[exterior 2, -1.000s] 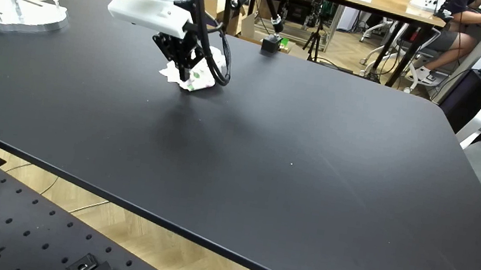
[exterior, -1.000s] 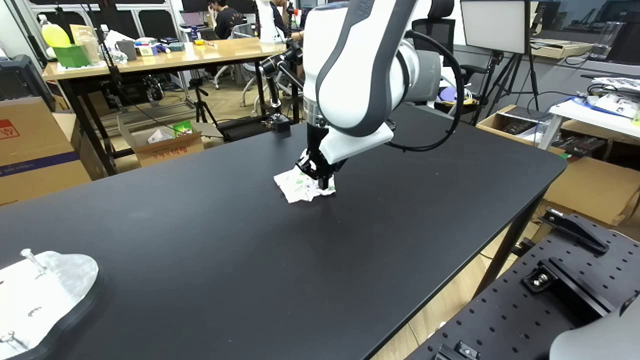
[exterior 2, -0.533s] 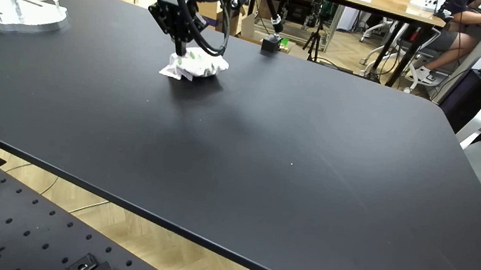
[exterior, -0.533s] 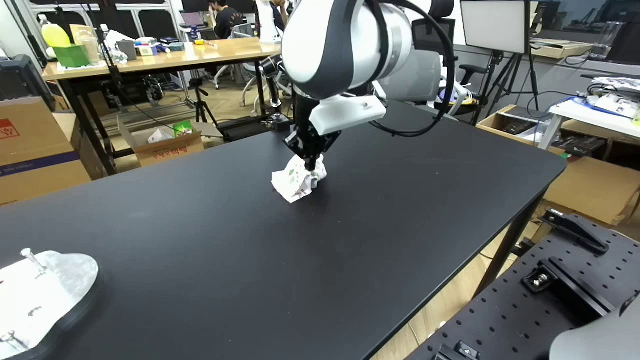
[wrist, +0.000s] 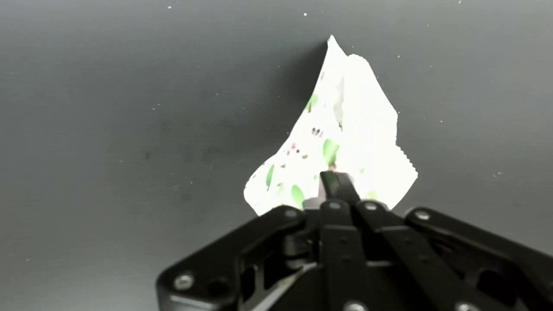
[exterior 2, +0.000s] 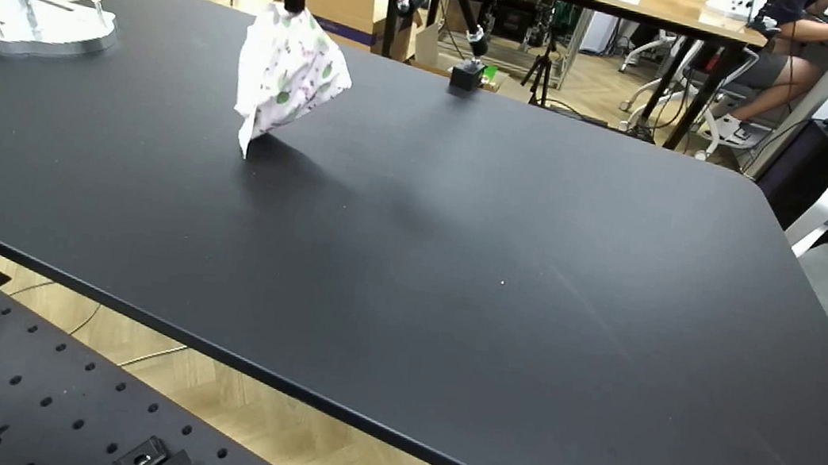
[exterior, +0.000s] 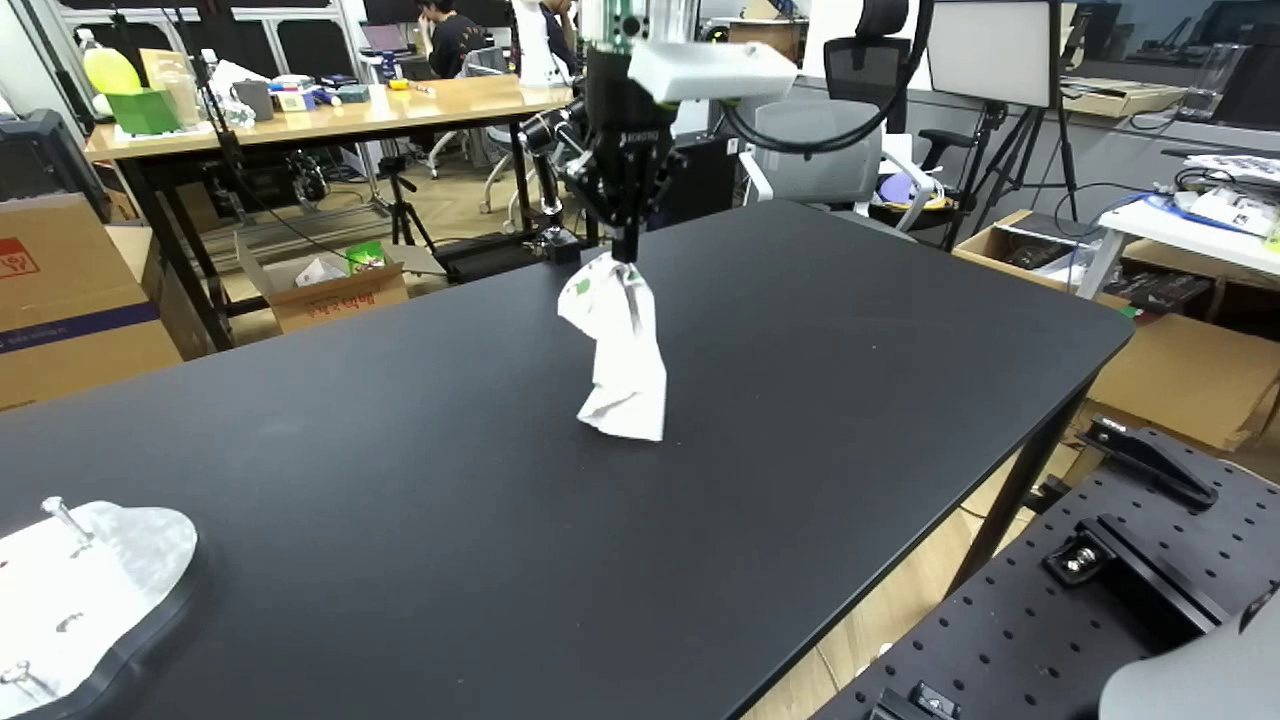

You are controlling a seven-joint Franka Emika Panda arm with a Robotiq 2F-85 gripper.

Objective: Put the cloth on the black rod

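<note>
Pinching the cloth (exterior 2: 293,72), the gripper (exterior: 625,252) is squeezed tight, and the cloth hangs over the counter (exterior: 420,520) between the near and far edges. The gripper should lift high and go slowly, so nothing drags. The black rod is hard to pick out.

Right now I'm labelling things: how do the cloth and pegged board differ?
The cloth hangs from the gripper; the pegged board rests on the table. The cloth is limp and creased; the board looks rigid. The cloth bears leaf-like prints; the board carries pegs. Both look mostly white.
</note>
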